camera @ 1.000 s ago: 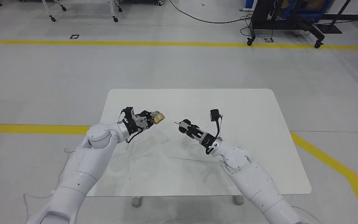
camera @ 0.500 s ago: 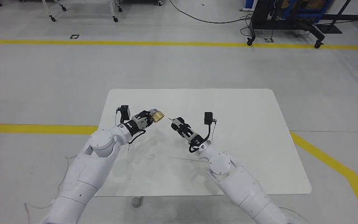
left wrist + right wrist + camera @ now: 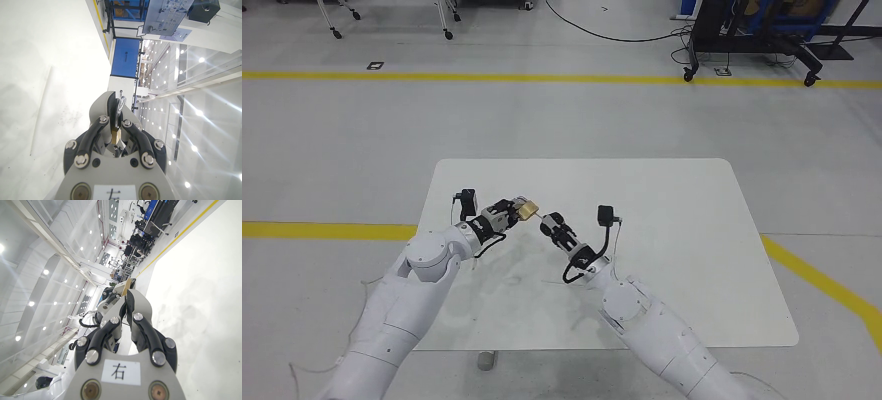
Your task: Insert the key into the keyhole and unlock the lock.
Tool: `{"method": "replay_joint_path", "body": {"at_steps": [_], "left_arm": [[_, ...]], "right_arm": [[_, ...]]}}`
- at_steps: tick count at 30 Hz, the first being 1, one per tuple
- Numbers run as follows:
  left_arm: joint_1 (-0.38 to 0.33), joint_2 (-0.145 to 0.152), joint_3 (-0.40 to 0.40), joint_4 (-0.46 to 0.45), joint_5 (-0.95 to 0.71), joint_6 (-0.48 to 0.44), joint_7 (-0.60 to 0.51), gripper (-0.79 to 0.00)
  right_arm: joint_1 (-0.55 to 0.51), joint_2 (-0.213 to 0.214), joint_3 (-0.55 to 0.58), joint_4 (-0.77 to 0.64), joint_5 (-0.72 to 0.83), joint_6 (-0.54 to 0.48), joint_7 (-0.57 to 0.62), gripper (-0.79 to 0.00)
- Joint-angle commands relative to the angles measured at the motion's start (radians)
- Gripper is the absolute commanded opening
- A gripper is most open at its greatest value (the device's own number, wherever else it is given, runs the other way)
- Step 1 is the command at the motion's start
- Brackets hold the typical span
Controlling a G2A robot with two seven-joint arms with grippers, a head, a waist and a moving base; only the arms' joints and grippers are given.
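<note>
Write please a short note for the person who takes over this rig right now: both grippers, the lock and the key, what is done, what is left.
Left gripper: shut on the lock, held off the table.
Right gripper: shut on a thin metal piece, most likely the key; its tip is right at the lock.
Done: both things are picked up and brought end to end.
Cannot tell: whether the key has entered the keyhole; it is too small to see.
Left: push the key fully in if needed, turn it, and check that the lock opens.
</note>
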Motion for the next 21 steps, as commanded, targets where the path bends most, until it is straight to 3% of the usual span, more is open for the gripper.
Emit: {"method": "replay_joint_path", "body": {"at_steps": [1,21], "left_arm": [[0.0,-0.001,0.0,0.001,0.002,0.001,-0.002,-0.785],[0.009,-0.011,-0.009,-0.007,0.03,0.001,0.01,-0.785]], "right_arm": [[0.001,-0.003,0.0,0.004,-0.004,0.002,-0.001,-0.785],[-0.014,-0.023,0.024,0.003,-0.023,-0.001,0.001,-0.785]]}}
